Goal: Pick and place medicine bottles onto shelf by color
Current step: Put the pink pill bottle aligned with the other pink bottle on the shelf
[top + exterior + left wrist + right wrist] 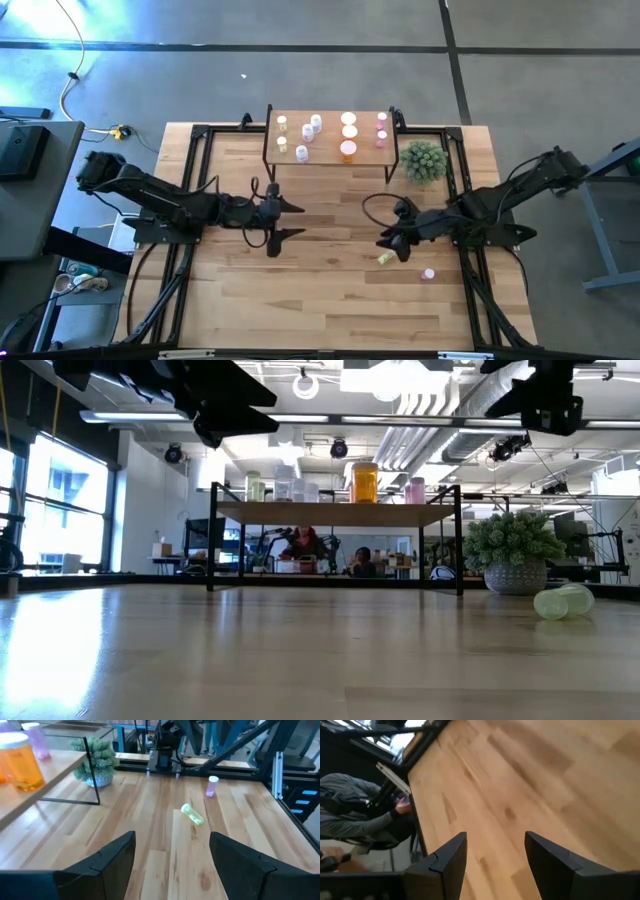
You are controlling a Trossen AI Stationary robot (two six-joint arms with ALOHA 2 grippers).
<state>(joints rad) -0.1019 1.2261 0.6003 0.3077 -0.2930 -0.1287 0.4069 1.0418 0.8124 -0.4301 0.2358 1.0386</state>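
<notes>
On the far side of the table (pixel 330 300), the shelf (pixel 330 157) carries most of the medicine bottles (pixel 347 150) in colour groups, while a yellow-green bottle (pixel 384 259) lies on its side and a pink bottle (pixel 428 273) stands near the right gripper (pixel 388 243). Both it and the left gripper (pixel 296 220) hover mid-table, fingers apart, holding nothing, and a small potted plant (pixel 423 160) stands beside the shelf

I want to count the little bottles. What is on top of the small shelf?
On the shelf stand small bottles with white caps: yellow-green ones, pale ones, orange ones and pink ones. About nine show from above. Nothing covers them.
</notes>
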